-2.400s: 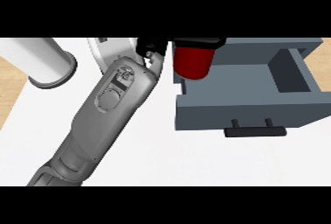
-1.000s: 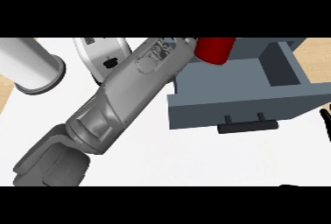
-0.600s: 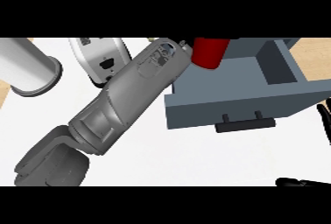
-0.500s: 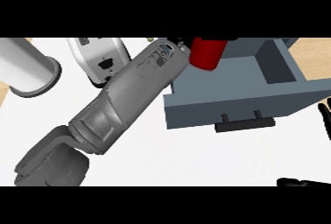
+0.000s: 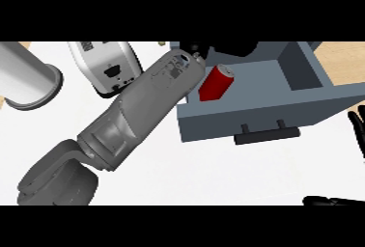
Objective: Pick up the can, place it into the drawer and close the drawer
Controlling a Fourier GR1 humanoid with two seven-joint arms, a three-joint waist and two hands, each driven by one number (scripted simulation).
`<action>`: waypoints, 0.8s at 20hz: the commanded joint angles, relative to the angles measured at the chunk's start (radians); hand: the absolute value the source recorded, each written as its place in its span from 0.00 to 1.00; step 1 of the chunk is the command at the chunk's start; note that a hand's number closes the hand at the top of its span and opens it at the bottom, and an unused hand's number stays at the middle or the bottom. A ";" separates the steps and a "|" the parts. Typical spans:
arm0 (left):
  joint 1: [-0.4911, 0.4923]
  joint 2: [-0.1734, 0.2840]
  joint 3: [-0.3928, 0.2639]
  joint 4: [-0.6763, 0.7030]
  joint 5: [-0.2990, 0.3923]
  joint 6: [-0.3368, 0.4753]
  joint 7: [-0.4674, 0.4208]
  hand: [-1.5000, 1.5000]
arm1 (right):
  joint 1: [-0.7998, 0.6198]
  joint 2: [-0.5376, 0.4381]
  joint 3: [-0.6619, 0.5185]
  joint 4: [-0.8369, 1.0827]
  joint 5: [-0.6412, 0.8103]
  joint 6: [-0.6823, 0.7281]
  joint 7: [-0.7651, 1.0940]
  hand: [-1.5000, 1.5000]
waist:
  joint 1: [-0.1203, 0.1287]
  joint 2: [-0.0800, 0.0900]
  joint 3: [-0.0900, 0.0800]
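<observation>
Left hand (image 5: 214,47) released, can (image 5: 215,83) now in drawer (image 5: 299,103)

The left robot hand (image 5: 214,48) is above the back of the open drawer (image 5: 314,103). The can (image 5: 215,83) is tilted in the drawer, just below that hand. A toaster (image 5: 107,65) and a cylinder (image 5: 27,77) sit on the desk (image 5: 214,169) to its left. The right robot hand (image 5: 357,128) shows at the right edge.

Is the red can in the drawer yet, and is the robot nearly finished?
The red can now sits tilted inside the open grey drawer. The left hand is above it at the view's top, its fingers hard to make out. Closing the drawer by its black handle is left.
</observation>
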 commanded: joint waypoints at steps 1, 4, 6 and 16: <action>0.036 0.000 -0.034 -0.017 0.028 0.059 -0.014 0.00 | -0.017 -0.010 -0.008 0.042 -0.004 0.012 -0.028 0.00 | -0.012 0.004 0.001; 0.010 0.000 -0.034 0.030 0.025 0.068 -0.032 0.00 | -0.044 -0.008 0.010 0.010 0.005 -0.009 0.026 0.00 | -0.006 0.006 0.000; 0.018 0.000 -0.042 0.014 0.042 0.077 -0.023 0.00 | -0.008 -0.010 -0.005 -0.027 -0.025 0.008 0.019 0.00 | -0.010 0.000 0.000; 0.037 0.000 -0.018 0.005 0.119 0.104 -0.075 0.00 | -0.039 -0.076 0.024 -0.034 0.178 0.002 -0.071 0.00 | -0.003 0.007 -0.001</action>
